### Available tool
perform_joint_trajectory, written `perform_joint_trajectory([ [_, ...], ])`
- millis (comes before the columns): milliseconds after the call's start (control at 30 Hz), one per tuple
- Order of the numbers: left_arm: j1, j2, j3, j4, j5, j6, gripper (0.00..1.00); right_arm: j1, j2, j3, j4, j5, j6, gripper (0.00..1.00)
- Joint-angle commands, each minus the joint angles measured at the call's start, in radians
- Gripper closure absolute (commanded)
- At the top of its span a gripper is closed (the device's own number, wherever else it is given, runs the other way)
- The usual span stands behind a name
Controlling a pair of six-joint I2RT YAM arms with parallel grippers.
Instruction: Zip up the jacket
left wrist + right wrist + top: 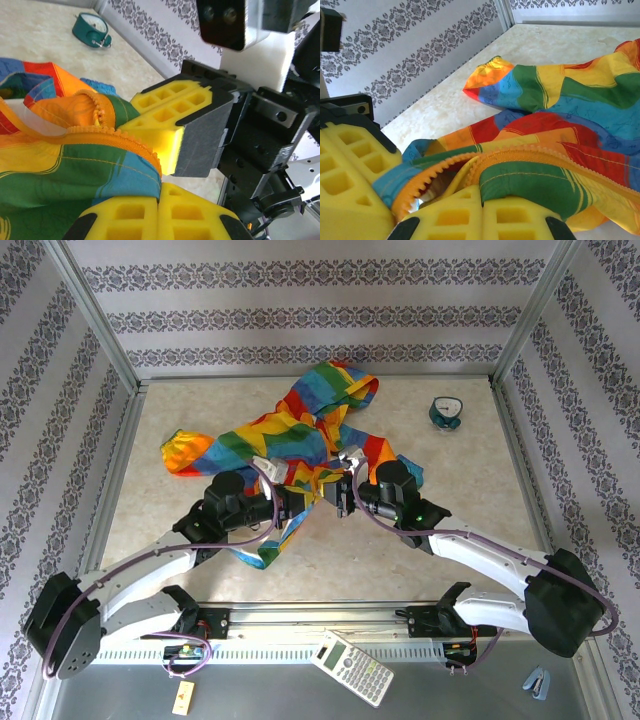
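The jacket lies crumpled mid-table. The table is bare to its right and near side, and a teal clock sits well apart by the far right wall. The left gripper and right gripper, just beside each other, each pinch the jacket's orange zipper edge tight.

Rainbow-striped jacket, crumpled mid-table, orange zipper unzipped

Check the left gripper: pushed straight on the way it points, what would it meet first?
Shut on the jacket, the left gripper points at the right gripper close ahead; past the pinched fabric it would probably hit that first, though depth is unclear.
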Motion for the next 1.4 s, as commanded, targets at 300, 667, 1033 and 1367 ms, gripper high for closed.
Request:
perform_joint_trajectory([
  [300,0.023,-0.047,-0.014,0.071,-0.094,-0.028,1.00,-0.028,-0.014,-0.011,0.124,-0.114,0.048,1.00],
  [667,0.057,-0.051,-0.016,0.113,-0.085,-0.045,1.00,-0.030,-0.003,-0.040,0.234,-0.149,0.092,1.00],
  [1033,0.059,-0.024,-0.030,0.167,-0.065,-0.068,1.00,-0.029,0.018,-0.056,0.302,-0.154,0.148,1.00],
  [1367,0.059,-0.024,-0.043,0.178,-0.061,-0.075,1.00,-0.030,0.023,-0.048,0.299,-0.145,0.155,1.00],
])
